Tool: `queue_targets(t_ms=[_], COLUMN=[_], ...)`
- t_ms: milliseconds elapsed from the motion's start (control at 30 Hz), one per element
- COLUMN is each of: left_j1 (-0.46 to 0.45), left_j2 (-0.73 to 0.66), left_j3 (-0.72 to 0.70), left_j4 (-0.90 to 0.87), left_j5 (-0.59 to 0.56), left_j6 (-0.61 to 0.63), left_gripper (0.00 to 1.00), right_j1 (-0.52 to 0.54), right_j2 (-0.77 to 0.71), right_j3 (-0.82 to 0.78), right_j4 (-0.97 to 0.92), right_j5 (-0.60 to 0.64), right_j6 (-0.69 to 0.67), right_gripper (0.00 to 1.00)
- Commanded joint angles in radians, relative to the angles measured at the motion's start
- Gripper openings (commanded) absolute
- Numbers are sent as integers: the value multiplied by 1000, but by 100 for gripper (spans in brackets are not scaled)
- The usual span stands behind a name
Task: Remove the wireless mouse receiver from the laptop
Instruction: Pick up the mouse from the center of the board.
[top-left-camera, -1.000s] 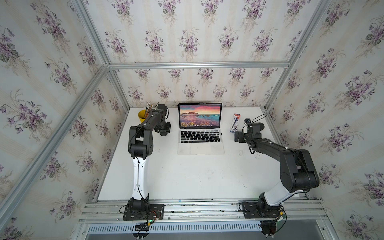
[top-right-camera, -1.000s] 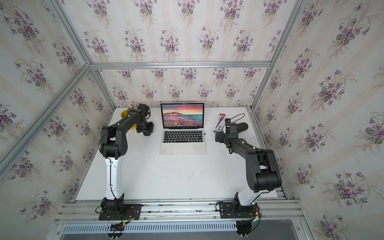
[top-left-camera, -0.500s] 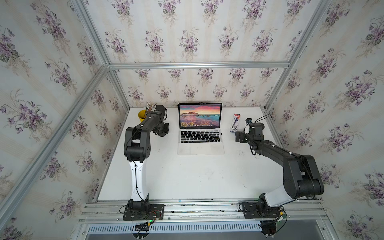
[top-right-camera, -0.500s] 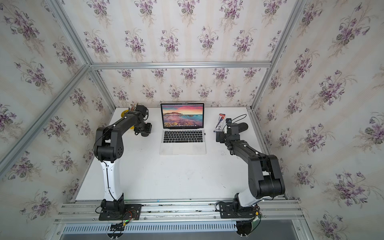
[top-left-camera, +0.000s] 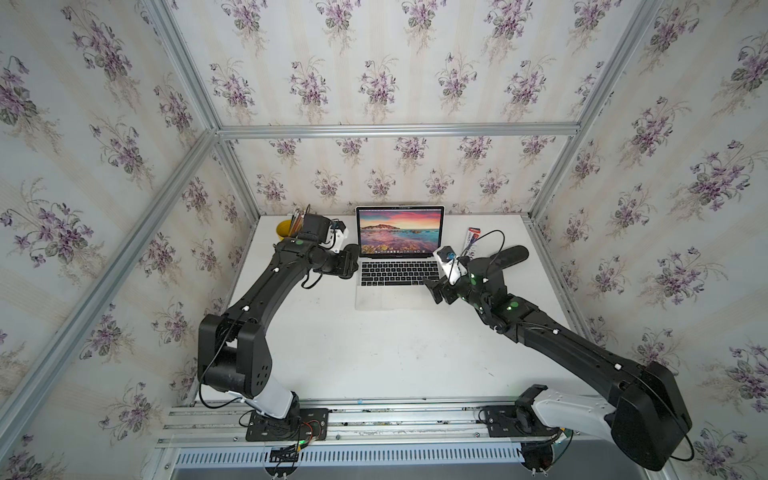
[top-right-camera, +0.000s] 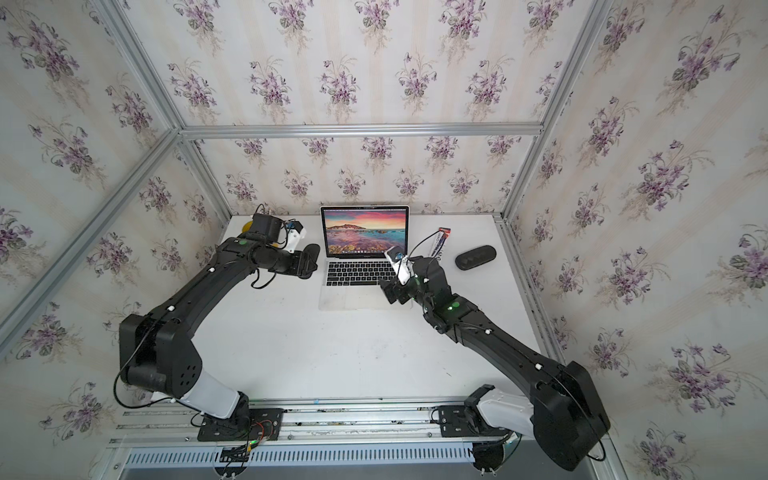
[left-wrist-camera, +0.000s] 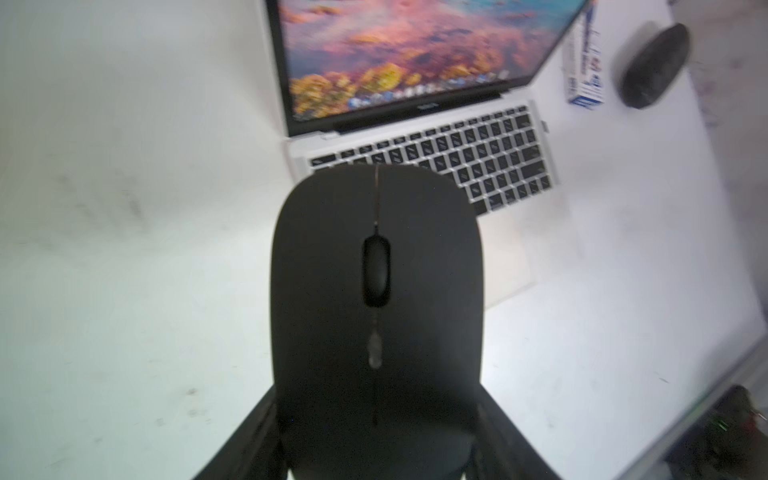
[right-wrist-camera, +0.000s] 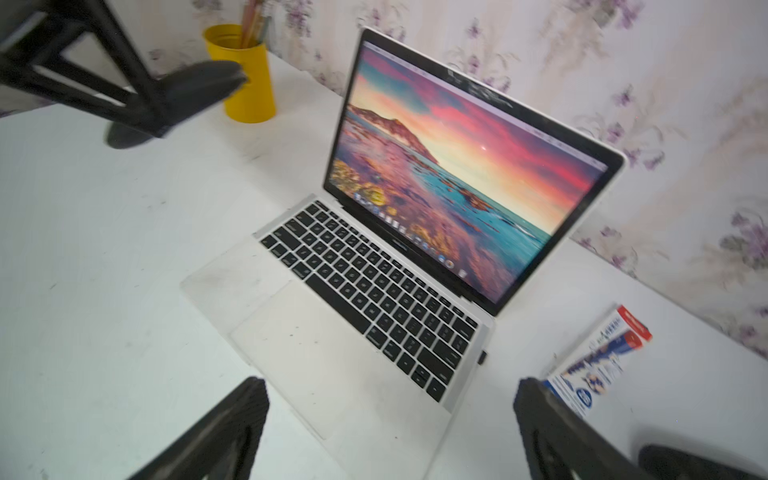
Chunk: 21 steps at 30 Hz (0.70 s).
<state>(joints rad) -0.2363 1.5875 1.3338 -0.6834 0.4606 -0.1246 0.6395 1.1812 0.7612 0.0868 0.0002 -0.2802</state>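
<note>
The left hand (top-left-camera: 347, 262) grips the mouse (left-wrist-camera: 376, 291) above the counter (top-left-camera: 374, 353) beside the laptop (right-wrist-camera: 291, 324), seemingly out of the way. The right hand (right-wrist-camera: 390, 399), spread wide, moves fast, high over the laptop's front right, leftward towards the left hand with the mouse.
</note>
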Motion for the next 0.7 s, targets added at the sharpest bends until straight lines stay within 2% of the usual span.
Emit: queue_targets(t_ms=[0, 133, 233, 400, 667], left_j1=[-64, -147, -204, -257, -296], left_j2=[5, 10, 6, 11, 42], left_j3=[-29, -84, -114, -111, -3], left_j4=[44, 115, 141, 69, -111], left_j5=[270, 402, 466, 471, 505], left_j6=[-26, -79, -116, -127, -84], left_gripper=[61, 62, 63, 64, 65], right_j1=[35, 35, 36, 62, 94], right_j2=[-47, -124, -135, -126, -79], right_j3=[-51, -134, -106, -75, -63], right_j4=[52, 168, 110, -3, -52], right_j5=[-27, -129, -215, -293, -286], right_j6=[-226, -481, -601, -649, -665], right_gripper=[96, 96, 96, 94, 92])
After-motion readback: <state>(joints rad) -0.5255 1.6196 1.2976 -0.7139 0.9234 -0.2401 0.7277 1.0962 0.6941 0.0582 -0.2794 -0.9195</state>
